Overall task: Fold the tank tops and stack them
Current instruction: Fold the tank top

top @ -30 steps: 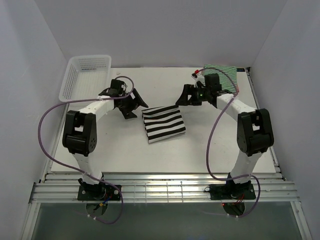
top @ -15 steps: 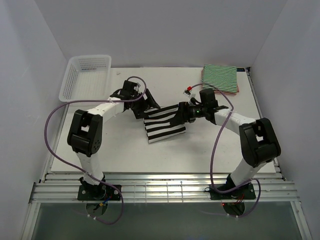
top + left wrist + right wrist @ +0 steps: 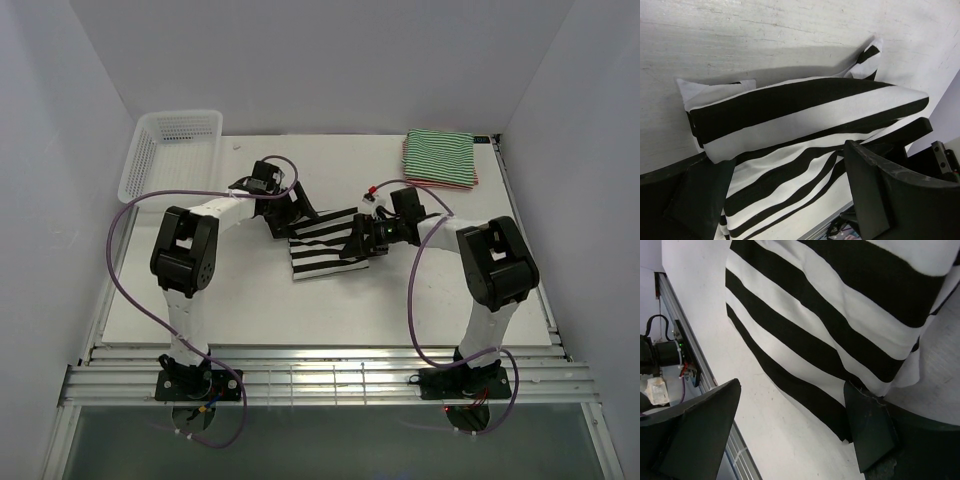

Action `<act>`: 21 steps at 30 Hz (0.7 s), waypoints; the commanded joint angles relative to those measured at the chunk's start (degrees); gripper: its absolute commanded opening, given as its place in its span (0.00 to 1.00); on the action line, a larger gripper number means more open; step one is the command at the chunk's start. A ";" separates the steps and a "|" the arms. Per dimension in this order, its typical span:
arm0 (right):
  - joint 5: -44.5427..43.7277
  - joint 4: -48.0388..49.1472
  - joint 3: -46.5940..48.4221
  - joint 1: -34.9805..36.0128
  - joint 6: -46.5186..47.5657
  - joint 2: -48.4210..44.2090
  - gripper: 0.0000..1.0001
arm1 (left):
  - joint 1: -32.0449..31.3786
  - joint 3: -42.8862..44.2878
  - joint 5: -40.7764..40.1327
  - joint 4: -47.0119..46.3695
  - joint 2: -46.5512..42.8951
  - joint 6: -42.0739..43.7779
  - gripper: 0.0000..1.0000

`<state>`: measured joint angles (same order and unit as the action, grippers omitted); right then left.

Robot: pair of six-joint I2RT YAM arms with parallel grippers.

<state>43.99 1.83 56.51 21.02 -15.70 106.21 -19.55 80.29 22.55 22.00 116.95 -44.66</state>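
Note:
The black-and-white tank top [image 3: 322,250] lies folded in the middle of the table. My left gripper [image 3: 292,218] stands open at its far left corner. In the left wrist view the folded top [image 3: 805,110] fills the space between the open fingers [image 3: 880,185]. My right gripper [image 3: 358,243] stands open at the top's right edge. In the right wrist view one finger [image 3: 870,430] touches the corner of the top [image 3: 840,315]. The green-and-white tank top [image 3: 440,156] lies folded at the back right, with a red-striped edge [image 3: 474,181] showing under it.
A white mesh basket [image 3: 135,165] stands at the back left corner of the table. Purple cables loop beside both arms. The table's slatted front edge [image 3: 330,375] runs along the near side.
Both grippers have moved inward and down, from either side of the black-and-white top to its edges. The top itself has barely shifted. Both stayed open.

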 commanded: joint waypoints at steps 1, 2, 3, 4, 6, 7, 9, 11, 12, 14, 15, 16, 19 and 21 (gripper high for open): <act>-5.58 -5.16 2.81 -0.45 4.19 -0.21 0.90 | 0.48 1.01 -0.93 1.91 -2.15 4.49 0.98; -6.62 -5.69 3.08 -0.36 4.54 -2.48 0.90 | 0.39 1.27 -0.40 1.91 -3.03 5.11 0.98; -7.24 -7.08 3.60 -0.45 4.80 -3.63 0.90 | 0.30 1.53 0.13 1.91 -4.00 5.72 0.98; -8.21 -7.45 3.69 -0.36 4.98 -4.95 0.90 | 0.13 1.88 0.13 1.91 -6.27 6.95 0.98; -8.92 -7.71 3.69 -0.45 5.24 -8.64 0.90 | -0.57 1.80 -0.66 1.64 -8.91 8.01 0.98; -9.09 -7.80 3.87 -0.45 5.42 -9.61 0.90 | -0.92 1.36 -1.44 1.56 -10.23 8.62 0.98; -9.10 -7.98 5.09 -0.45 5.68 -10.76 0.90 | -2.07 0.57 -1.63 1.56 -13.40 9.95 0.98; -6.83 -7.71 7.90 -0.36 5.16 -9.19 0.90 | -3.12 -1.79 -0.93 1.29 -15.07 9.86 0.98; -5.94 -7.37 8.78 -0.36 4.64 -8.40 0.90 | -3.39 -2.85 -0.49 0.77 -16.47 9.51 0.98; -4.53 -4.12 10.72 -0.19 3.06 -5.77 0.90 | -4.00 -6.79 1.52 -0.46 -17.62 8.81 0.98; -4.87 -3.33 11.42 -0.27 2.53 -4.62 0.90 | -4.35 -8.29 2.23 -2.12 -18.59 8.37 0.98; -5.14 -2.88 12.47 -0.27 2.35 -3.22 0.90 | -4.62 -9.79 3.02 -3.09 -18.94 7.93 0.98; -4.97 -1.75 18.27 -0.27 1.38 3.46 0.90 | -5.50 -14.36 6.46 -5.12 -19.12 6.87 0.98; -5.75 0.63 22.75 -0.27 0.50 8.82 0.90 | -5.67 -17.08 6.55 -5.56 -19.12 6.78 0.98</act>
<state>38.28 -1.26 74.50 20.75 -13.50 109.67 -25.17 66.72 26.50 17.80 98.32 -37.39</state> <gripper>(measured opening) 0.900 0.978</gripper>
